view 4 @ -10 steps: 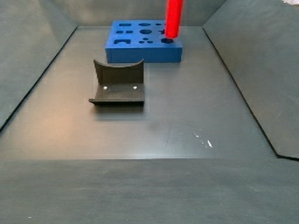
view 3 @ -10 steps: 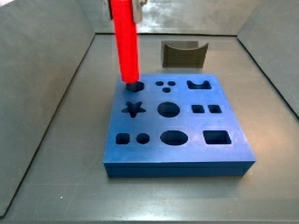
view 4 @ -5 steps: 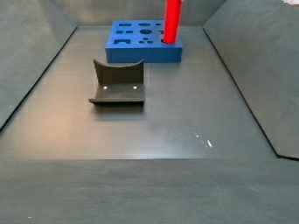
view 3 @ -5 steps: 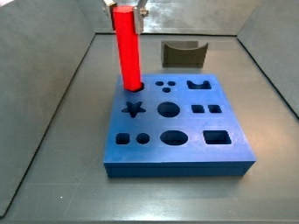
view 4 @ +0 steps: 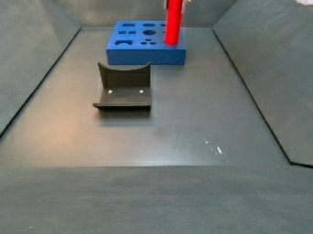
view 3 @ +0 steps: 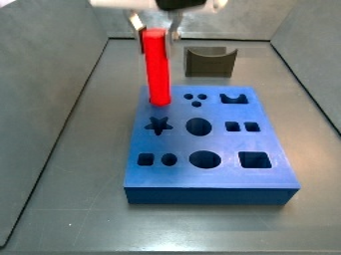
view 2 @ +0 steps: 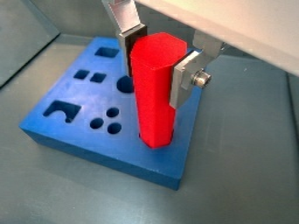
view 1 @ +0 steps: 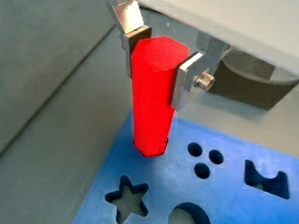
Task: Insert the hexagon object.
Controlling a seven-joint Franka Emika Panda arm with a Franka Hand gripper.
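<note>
The hexagon object (view 3: 158,68) is a long red rod standing upright. Its lower end sits in a hole at the far left corner of the blue block (view 3: 220,149). My gripper (view 3: 158,30) is shut on the rod's top end. In both wrist views the silver fingers (view 1: 187,74) (view 2: 184,74) clamp the rod (view 1: 155,96) (view 2: 156,87) from two sides, with the gripper (view 1: 158,54) (view 2: 156,54) above the block (view 1: 233,188) (view 2: 82,114). In a side view the rod (view 4: 174,20) rises from the block (view 4: 134,44) to the top edge, and only the gripper's fingertips show there.
The dark olive fixture (view 3: 208,62) (view 4: 124,87) stands on the grey floor apart from the block. The block's other shaped holes, such as the star (view 3: 159,127), are open. Grey walls slope up round the floor.
The rod and gripper have come down, and less of the rod shows above the block. The block has slid a little sideways.
</note>
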